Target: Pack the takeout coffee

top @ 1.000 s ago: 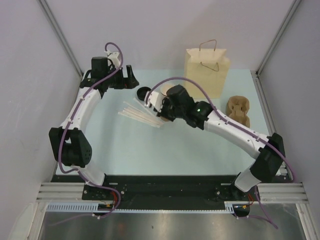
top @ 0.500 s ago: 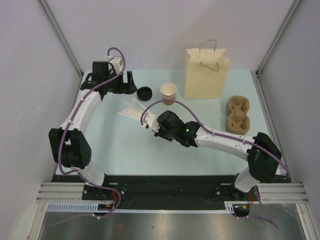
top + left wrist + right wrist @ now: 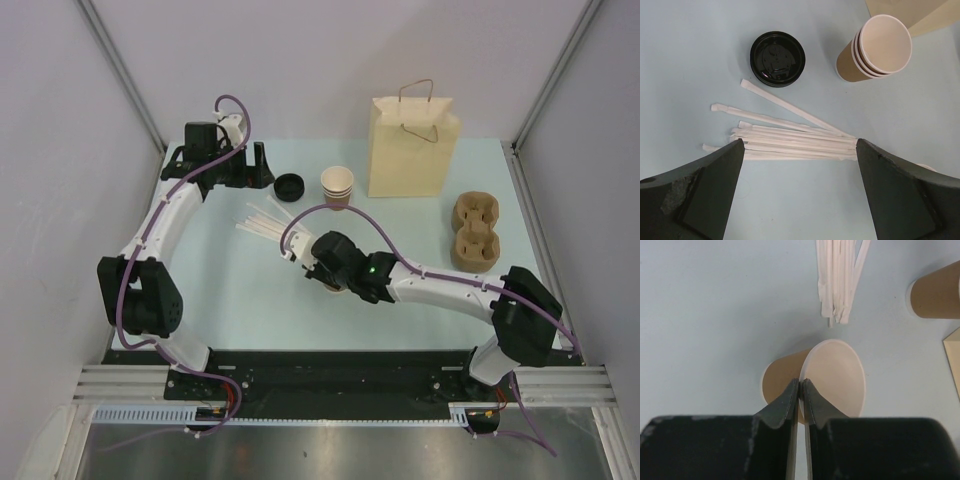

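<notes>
The takeout coffee, a cup with its lid on, is out of view. A single lidless brown paper cup [image 3: 832,377] with a cream rim is upright at mid-table, and my right gripper [image 3: 801,385] is shut on its near wall, one finger inside and one outside. From above, the right gripper [image 3: 322,272] hides most of that cup [image 3: 334,290]. A loose black lid [image 3: 777,58] lies to the left of a stack of lidless cups [image 3: 875,50]. My left gripper [image 3: 800,150] hangs open and empty above the wrapped straws [image 3: 790,137].
A kraft paper bag [image 3: 412,150] with handles stands at the back right. Right of centre lies a moulded cup carrier [image 3: 477,232]. The lid [image 3: 289,186] and cup stack [image 3: 337,186] sit behind the fanned straws [image 3: 270,228].
My right gripper has drawn back from the cup stack toward the near side, bringing one cup with it and settling lower. The left arm has shifted only slightly.
</notes>
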Robot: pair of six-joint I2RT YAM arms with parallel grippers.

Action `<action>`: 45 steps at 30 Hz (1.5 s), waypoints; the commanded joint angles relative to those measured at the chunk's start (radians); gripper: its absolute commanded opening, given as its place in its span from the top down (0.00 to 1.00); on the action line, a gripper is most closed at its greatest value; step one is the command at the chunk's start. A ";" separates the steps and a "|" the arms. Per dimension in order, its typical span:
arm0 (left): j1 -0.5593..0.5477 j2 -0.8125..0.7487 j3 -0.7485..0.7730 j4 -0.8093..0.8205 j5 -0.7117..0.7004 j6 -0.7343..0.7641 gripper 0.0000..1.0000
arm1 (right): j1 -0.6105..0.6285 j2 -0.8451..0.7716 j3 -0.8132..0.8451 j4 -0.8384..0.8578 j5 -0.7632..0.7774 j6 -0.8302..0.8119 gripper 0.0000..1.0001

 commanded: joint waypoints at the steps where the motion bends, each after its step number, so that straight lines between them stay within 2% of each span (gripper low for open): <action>1: 0.000 -0.010 0.010 0.019 0.005 -0.001 0.01 | 0.009 -0.001 -0.018 0.044 0.015 0.041 0.89; 5: 0.000 -0.009 0.008 0.017 0.007 -0.001 0.01 | 0.020 -0.008 -0.024 0.026 0.001 0.059 0.87; 8: 0.000 -0.010 0.008 0.014 0.011 0.005 0.01 | 0.040 -0.020 -0.026 0.009 -0.008 0.065 0.73; 9: 0.000 -0.012 0.008 0.011 0.013 0.008 0.00 | 0.043 -0.027 -0.026 0.006 -0.011 0.068 0.63; 11: 0.000 -0.012 0.008 0.011 0.025 0.019 0.00 | 0.055 -0.038 -0.024 -0.005 -0.018 0.068 0.57; 13: 0.000 -0.013 0.013 0.009 0.027 0.028 0.00 | 0.063 -0.057 -0.024 -0.014 -0.026 0.070 0.46; 14: 0.000 -0.012 0.016 0.005 0.028 0.036 0.00 | 0.066 -0.067 -0.023 -0.017 -0.029 0.071 0.40; 15: 0.000 -0.009 0.017 0.005 0.030 0.042 0.01 | 0.068 -0.075 -0.021 -0.020 -0.037 0.074 0.31; 18: 0.000 0.003 0.039 -0.003 0.037 0.088 0.01 | 0.064 -0.104 0.020 -0.067 -0.051 0.077 0.15; 22: -0.001 0.052 0.097 -0.004 0.072 0.178 0.01 | 0.016 -0.116 0.129 -0.190 -0.142 0.090 0.02; 25: -0.021 0.127 0.167 -0.027 0.102 0.258 0.01 | -0.076 -0.113 0.238 -0.268 -0.271 0.126 0.00; 28: -0.055 0.210 0.293 -0.098 0.071 0.339 0.09 | -0.228 -0.104 0.327 -0.319 -0.421 0.171 0.00; 29: -0.070 0.273 0.330 -0.134 0.057 0.353 0.15 | -0.266 -0.104 0.342 -0.325 -0.458 0.200 0.00; 31: -0.084 0.333 0.431 -0.184 0.030 0.381 0.20 | -0.374 -0.107 0.365 -0.328 -0.535 0.226 0.00; 32: -0.093 0.382 0.462 -0.195 0.021 0.386 0.26 | -0.399 -0.109 0.367 -0.325 -0.549 0.246 0.00; 37: -0.134 0.508 0.611 -0.241 -0.018 0.413 0.38 | -0.546 -0.103 0.367 -0.319 -0.601 0.288 0.00; 41: -0.159 0.574 0.639 -0.230 -0.041 0.421 0.48 | -0.621 -0.095 0.367 -0.315 -0.638 0.312 0.00; 45: -0.165 0.618 0.640 -0.199 -0.044 0.390 0.54 | -0.650 -0.089 0.367 -0.316 -0.660 0.320 0.00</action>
